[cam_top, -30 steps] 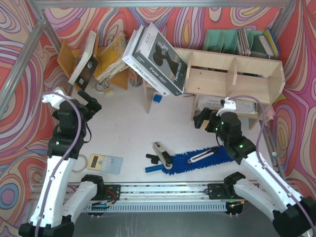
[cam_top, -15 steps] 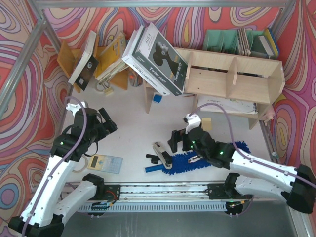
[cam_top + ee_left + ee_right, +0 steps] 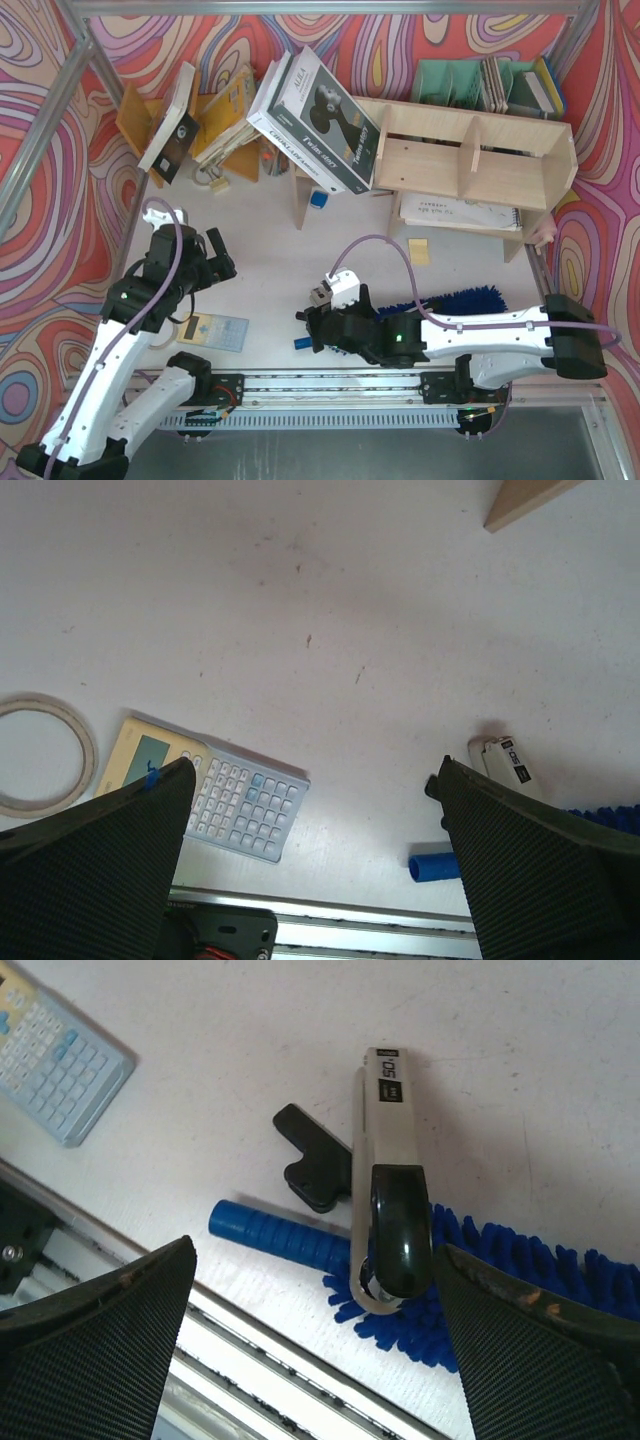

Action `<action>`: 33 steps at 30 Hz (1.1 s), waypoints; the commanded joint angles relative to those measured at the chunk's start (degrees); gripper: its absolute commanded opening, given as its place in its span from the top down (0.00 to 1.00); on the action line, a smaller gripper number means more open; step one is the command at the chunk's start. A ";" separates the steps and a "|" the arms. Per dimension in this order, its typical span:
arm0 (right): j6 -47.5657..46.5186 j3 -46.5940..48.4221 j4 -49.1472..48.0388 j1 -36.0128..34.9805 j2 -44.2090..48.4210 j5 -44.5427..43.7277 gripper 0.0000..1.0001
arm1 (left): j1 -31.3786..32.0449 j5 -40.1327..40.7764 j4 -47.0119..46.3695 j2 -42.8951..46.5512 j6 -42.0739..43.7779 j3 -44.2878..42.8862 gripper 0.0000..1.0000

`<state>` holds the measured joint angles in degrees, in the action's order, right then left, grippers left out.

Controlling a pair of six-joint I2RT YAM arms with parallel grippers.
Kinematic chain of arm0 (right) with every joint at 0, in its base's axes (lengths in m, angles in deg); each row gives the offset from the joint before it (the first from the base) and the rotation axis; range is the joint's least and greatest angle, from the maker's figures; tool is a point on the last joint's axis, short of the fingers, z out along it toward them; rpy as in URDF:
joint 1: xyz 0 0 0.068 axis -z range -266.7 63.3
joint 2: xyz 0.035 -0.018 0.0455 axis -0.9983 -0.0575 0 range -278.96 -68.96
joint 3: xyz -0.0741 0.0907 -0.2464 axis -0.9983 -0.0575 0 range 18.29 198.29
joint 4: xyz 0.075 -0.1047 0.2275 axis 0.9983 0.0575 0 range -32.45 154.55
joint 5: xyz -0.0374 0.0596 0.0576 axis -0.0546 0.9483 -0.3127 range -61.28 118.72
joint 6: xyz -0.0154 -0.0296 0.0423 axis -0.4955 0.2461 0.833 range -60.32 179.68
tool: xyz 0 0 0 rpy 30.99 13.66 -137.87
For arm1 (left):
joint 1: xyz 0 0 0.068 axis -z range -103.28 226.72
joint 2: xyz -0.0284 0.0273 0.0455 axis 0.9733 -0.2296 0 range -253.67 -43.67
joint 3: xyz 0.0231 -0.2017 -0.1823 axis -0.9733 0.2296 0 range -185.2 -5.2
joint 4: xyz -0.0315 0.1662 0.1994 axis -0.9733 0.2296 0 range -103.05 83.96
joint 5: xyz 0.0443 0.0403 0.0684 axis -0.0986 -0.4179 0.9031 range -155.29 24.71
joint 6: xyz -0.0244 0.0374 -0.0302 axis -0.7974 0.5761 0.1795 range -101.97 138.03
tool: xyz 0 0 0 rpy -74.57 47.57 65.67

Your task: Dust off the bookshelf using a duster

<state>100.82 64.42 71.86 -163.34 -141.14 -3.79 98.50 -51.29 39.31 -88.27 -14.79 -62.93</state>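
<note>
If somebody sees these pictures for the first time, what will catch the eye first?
The swirling red and pink walls surround everything. Next comes the large black-and-white book, tilted on the left end of the pale bookshelf at the back. At the front of the table, the bright-blue duster lies under a silver-and-black tool, with the right gripper above it, jaws open.

Stapler on duster, calculator further left
</note>
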 commanded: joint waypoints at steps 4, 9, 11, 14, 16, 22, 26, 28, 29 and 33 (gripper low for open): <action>9.75 0.79 4.40 -0.44 -0.67 -8.75 0.12 | 0.28 -2.47 -3.41 2.28 3.89 2.56 0.02; 11.57 -0.45 3.47 -0.44 -2.27 -9.41 0.14 | 0.28 -0.63 -2.37 1.30 3.01 2.63 0.01; 11.96 -0.06 4.22 -0.48 -3.48 -9.07 0.15 | 0.28 0.45 -1.87 0.98 2.71 2.54 0.02; 13.89 0.10 5.41 -0.36 -5.13 -9.00 0.16 | 0.24 0.85 -2.07 0.69 2.41 2.71 0.02; 15.36 -0.42 5.85 -0.31 -5.33 -9.20 0.17 | 0.28 1.33 -2.03 0.38 2.24 2.74 0.02; 15.61 -0.95 6.14 0.67 -5.24 -8.61 0.18 | 0.26 1.91 -1.99 0.07 2.06 2.76 0.02; 15.67 -1.65 5.52 2.22 -5.42 -7.00 0.20 | 0.26 2.06 -1.82 0.04 1.97 2.72 0.02; 15.30 -1.78 4.73 3.14 -5.65 -6.02 0.22 | 0.27 2.08 -1.73 0.17 1.88 2.70 0.02; 15.25 -1.76 4.65 3.33 -6.00 -5.79 0.23 | 0.22 2.12 -1.75 0.33 1.88 2.71 0.02; 15.35 -1.09 4.96 3.87 -7.23 -5.00 0.28 | 0.27 2.26 -1.73 0.57 1.79 2.80 0.02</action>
<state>115.25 63.18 76.23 -159.96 -146.87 -9.06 98.59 -50.19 37.37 -88.25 -12.60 -61.08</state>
